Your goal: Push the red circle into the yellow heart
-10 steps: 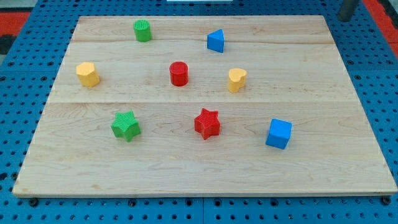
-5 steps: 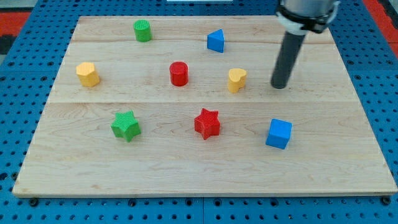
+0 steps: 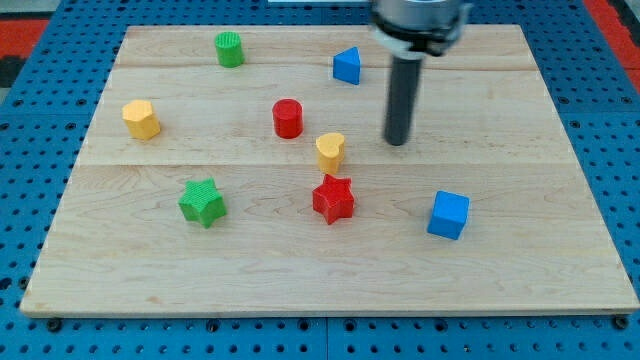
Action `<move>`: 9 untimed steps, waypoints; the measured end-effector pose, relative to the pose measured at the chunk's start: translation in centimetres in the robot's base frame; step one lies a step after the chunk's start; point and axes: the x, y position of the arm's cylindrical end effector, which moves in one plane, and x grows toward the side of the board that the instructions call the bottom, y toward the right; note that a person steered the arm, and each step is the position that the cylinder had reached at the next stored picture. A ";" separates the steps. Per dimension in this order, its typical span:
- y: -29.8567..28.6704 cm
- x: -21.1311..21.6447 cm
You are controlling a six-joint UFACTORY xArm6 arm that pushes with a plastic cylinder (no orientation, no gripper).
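The red circle point(image 3: 288, 118) stands near the middle of the wooden board point(image 3: 520, 280). The yellow heart point(image 3: 330, 152) lies just to its lower right, a small gap apart, and just above the red star point(image 3: 333, 198). My tip point(image 3: 397, 141) rests on the board to the right of the yellow heart, a short way clear of it, and well right of the red circle. The dark rod rises from the tip toward the view's top.
A green cylinder point(image 3: 229, 49) and a blue triangle point(image 3: 347, 66) sit near the view's top. A yellow hexagon point(image 3: 141, 119) is at the left, a green star point(image 3: 203, 202) at the lower left, a blue cube point(image 3: 448, 214) at the lower right.
My tip came in from the upper right and swept left. The yellow heart slid left and down, closer to the red circle and the red star. The other blocks stayed put.
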 end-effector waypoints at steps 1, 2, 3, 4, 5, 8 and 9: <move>-6.5 1.3; -8.6 0.8; -7.3 -3.3; -10.4 -6.5; -15.3 -8.1; -20.4 -6.8; -13.3 -5.0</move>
